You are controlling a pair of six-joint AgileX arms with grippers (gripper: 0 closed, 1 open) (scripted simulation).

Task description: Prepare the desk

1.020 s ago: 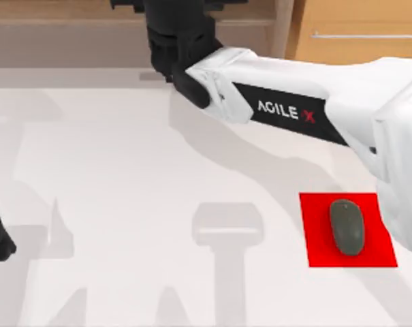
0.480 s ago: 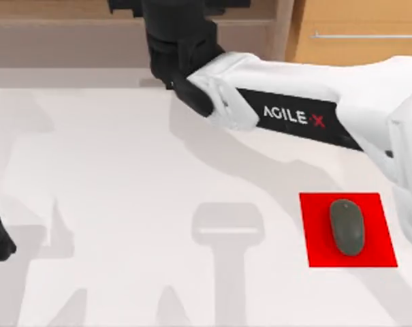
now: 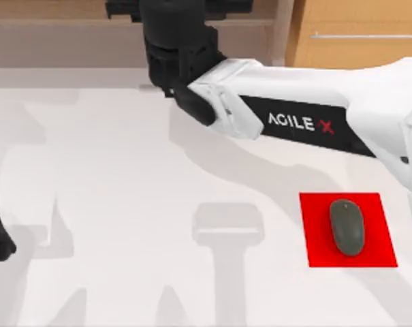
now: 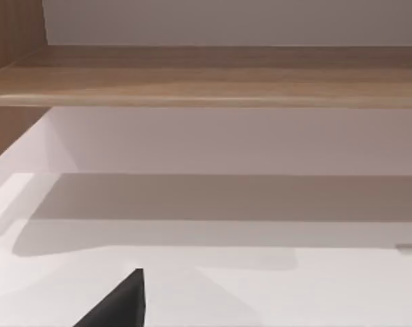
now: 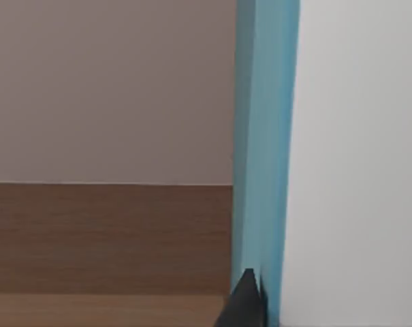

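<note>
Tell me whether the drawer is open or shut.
Shut, it appears: in the top view the drawer front with its silver handle lines up with the shelf unit front and does not jut out over the desk.

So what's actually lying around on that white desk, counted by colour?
Red: 1, the mat.
Dark grey: 1, the mouse lying on the mat.
Light blue: 1, an upright flat thing at the shelf, close by the right gripper.
Total: 3.
</note>
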